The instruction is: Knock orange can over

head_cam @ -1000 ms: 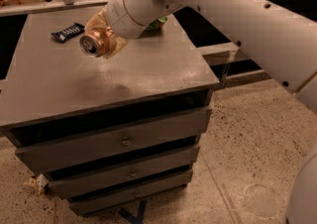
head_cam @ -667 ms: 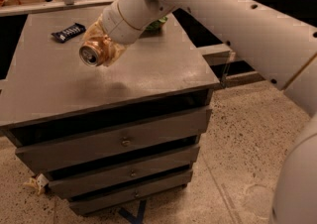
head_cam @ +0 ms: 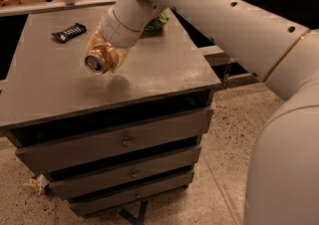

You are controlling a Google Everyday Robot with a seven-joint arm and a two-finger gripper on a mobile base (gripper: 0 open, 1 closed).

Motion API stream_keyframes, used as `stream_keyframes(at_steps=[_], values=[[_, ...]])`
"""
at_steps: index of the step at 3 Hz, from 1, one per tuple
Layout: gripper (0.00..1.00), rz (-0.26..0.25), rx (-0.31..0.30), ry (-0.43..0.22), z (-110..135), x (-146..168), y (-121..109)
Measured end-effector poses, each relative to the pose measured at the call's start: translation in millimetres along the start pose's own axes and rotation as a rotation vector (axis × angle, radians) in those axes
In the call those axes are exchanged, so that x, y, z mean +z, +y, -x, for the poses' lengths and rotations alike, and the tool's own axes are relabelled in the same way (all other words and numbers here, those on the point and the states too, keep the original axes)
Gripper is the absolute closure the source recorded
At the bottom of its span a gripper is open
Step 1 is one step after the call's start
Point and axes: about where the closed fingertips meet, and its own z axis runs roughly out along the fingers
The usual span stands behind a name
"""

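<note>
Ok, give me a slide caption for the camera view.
Gripper holds the orange can tipped sideways over the drawer cabinet, snack bar and green bag behind.

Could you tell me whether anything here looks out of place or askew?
Yes: the can is tipped sideways, its top facing the camera, gripped in the claw above the cabinet top, with its shadow beneath. No spill shows.
</note>
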Motion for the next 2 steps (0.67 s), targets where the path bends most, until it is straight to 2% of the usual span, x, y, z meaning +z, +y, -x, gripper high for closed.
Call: stream_keyframes(at_steps=[2], values=[[1.0, 0.085, -0.036, 0.043, -28.6, -7.4, 7.9]])
